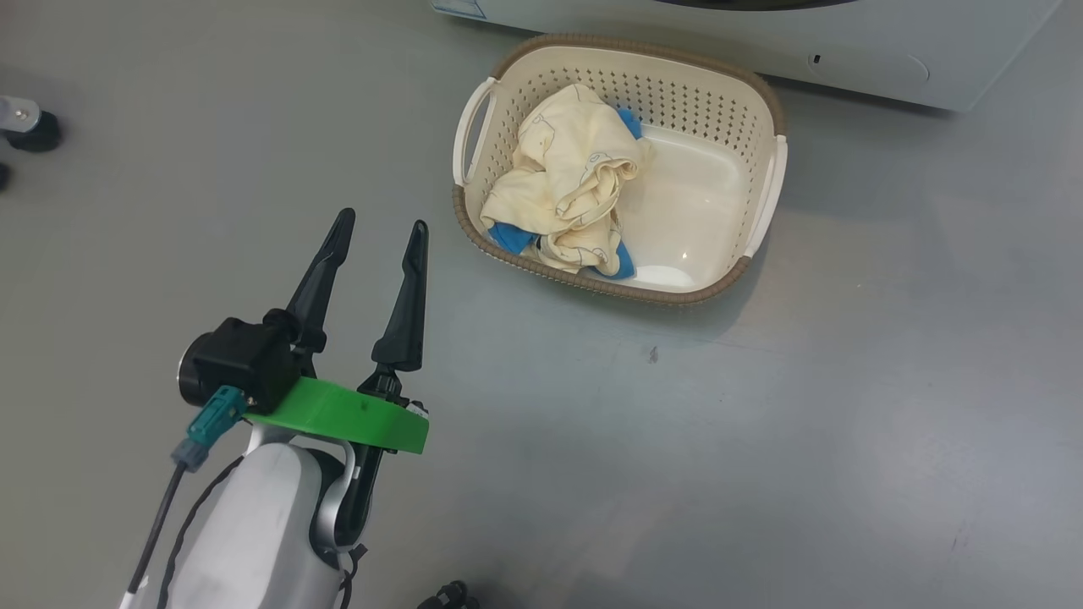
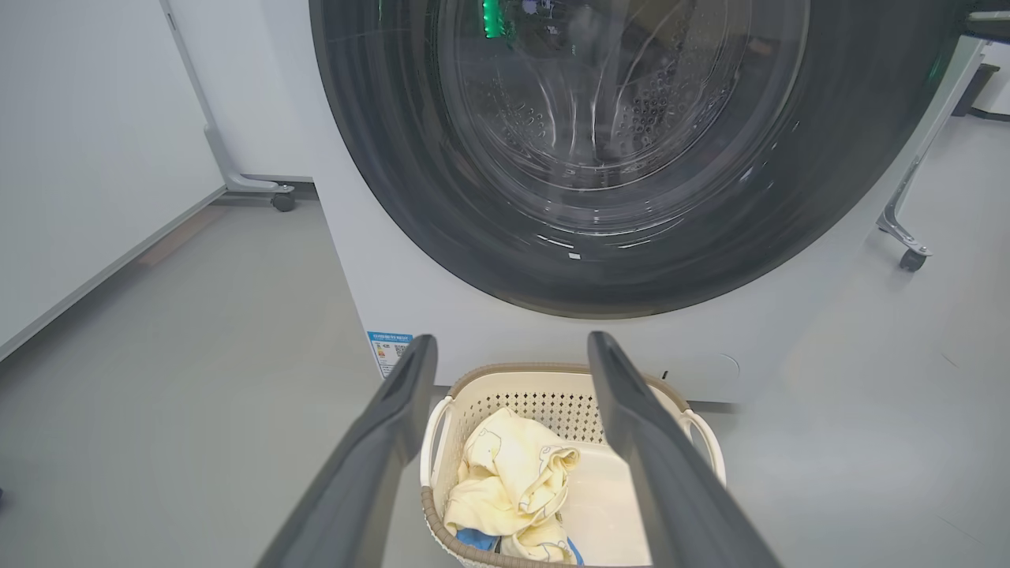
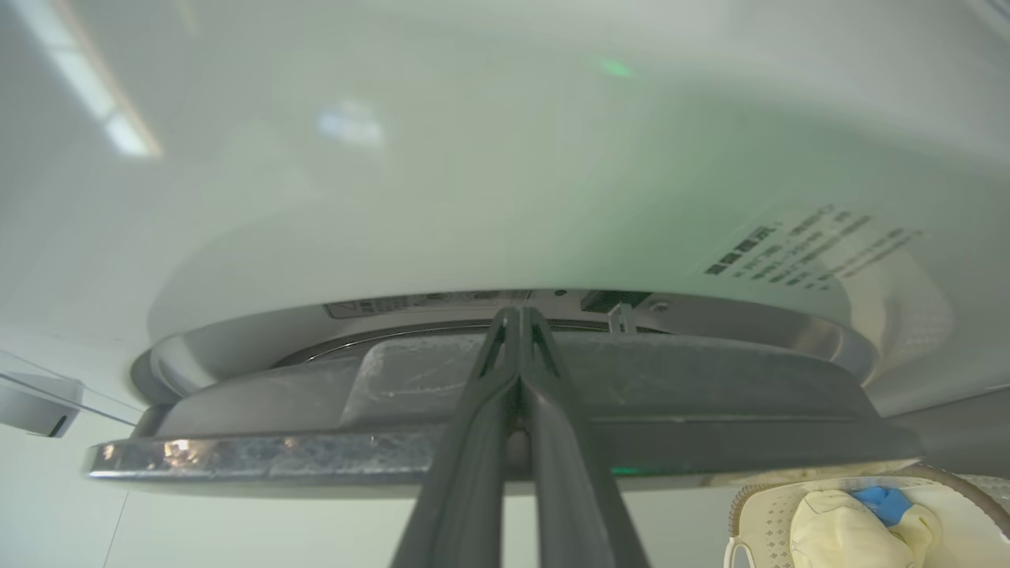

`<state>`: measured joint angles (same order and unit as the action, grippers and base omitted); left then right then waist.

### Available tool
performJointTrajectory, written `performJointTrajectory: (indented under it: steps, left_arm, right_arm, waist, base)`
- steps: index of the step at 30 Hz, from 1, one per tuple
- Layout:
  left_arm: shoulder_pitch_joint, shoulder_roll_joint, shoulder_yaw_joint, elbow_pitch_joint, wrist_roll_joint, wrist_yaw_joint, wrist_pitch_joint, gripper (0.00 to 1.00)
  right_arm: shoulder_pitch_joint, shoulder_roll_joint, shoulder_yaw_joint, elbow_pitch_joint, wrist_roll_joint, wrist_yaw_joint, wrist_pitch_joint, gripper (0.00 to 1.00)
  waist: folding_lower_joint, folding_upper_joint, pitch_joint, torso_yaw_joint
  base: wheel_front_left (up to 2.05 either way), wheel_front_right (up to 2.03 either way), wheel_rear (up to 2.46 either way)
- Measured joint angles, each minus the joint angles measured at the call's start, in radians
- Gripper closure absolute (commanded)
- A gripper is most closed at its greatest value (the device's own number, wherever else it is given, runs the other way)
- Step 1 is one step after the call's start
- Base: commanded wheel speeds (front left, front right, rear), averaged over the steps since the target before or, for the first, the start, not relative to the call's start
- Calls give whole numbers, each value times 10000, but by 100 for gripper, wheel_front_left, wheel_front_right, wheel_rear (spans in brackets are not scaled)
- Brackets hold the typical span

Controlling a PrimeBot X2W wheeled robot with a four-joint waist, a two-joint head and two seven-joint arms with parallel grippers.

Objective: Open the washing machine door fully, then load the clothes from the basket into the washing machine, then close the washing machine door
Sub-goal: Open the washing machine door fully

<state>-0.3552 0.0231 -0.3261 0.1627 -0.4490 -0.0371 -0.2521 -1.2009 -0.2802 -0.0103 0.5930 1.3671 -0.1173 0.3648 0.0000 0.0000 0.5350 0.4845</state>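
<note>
Head view: clothes (image 1: 563, 182) in the basket (image 1: 677, 89), right of the left hand (image 1: 382, 220).

The left gripper (image 1: 382, 222) has two long, tapered matt-black fingers (image 1: 317, 283) mounted on a bright green flat plastic collar (image 1: 355, 416), beside a boxy black camera housing (image 1: 241, 359), a teal plug (image 1: 213, 419) on a grey cable (image 1: 158, 520) and a glossy pale-grey forearm shell (image 1: 254, 524).

floor (image 1: 761, 440) — grey | caster (image 2: 282, 201) — black, on floor by white panel (image 2: 87, 158)
</note>
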Motion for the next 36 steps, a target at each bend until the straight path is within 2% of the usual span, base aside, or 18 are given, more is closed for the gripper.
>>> performJointTrajectory:
  steps: [25, 36]
  left_arm:
    - [-154, -12, -107, -21, -176, 230, 0, 0]
    - [-158, -12, -36, 140, -157, 322, 0, 0]
  right_arm:
    - [-622, -299, 430, 1049, -59, 35, 1193, 100]
    - [-370, -234, 403, 1315, 426, 587, 1793, 100]
  waist:
    - [0, 0, 106, 136]
    - [0, 0, -198, -11]
  base:
    - [0, 0, 0]
    - [0, 0, 0]
